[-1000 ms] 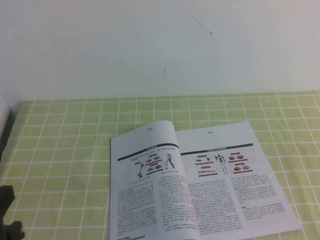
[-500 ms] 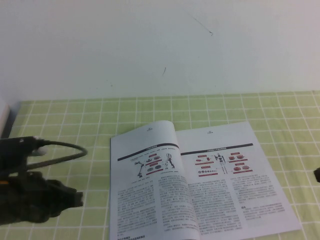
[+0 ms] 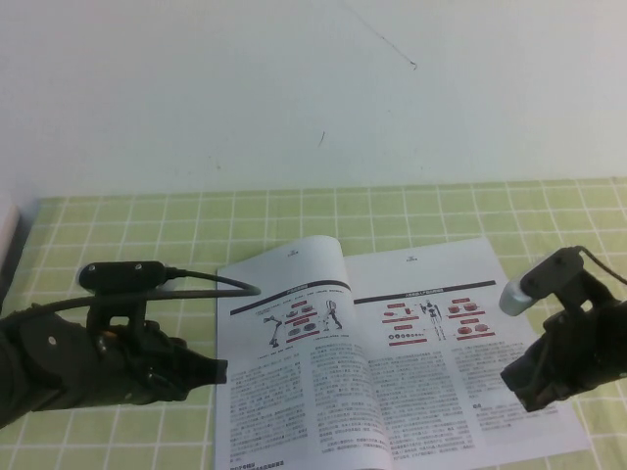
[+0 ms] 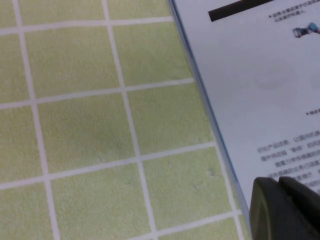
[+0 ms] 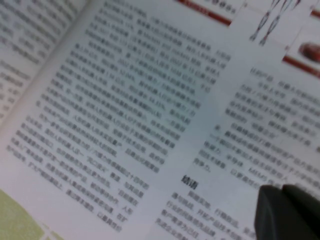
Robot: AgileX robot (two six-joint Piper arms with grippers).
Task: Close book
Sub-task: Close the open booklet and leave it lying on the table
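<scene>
An open book [image 3: 392, 362] lies flat on the green checked tablecloth [image 3: 147, 235], its left page arching up a little by the spine. My left gripper [image 3: 217, 371] hovers low at the book's left edge, fingers together and holding nothing. In the left wrist view the shut left gripper [image 4: 280, 184] sits just over the page border of the book [image 4: 260, 85]. My right gripper [image 3: 511, 377] hangs over the outer part of the right page, also shut and empty. In the right wrist view the right gripper [image 5: 281, 190] is close above the printed text of the book [image 5: 150, 110].
A white wall [image 3: 294, 88] rises behind the table. Checked cloth [image 4: 75, 125] stretches left of the book and behind it. A pale object [image 3: 6, 230] shows at the far left edge. The book's near edge runs out of the high view.
Both arms have come into view. The left arm swept in from the lower left to the book's left edge. The right arm came in from the right over the right page.
</scene>
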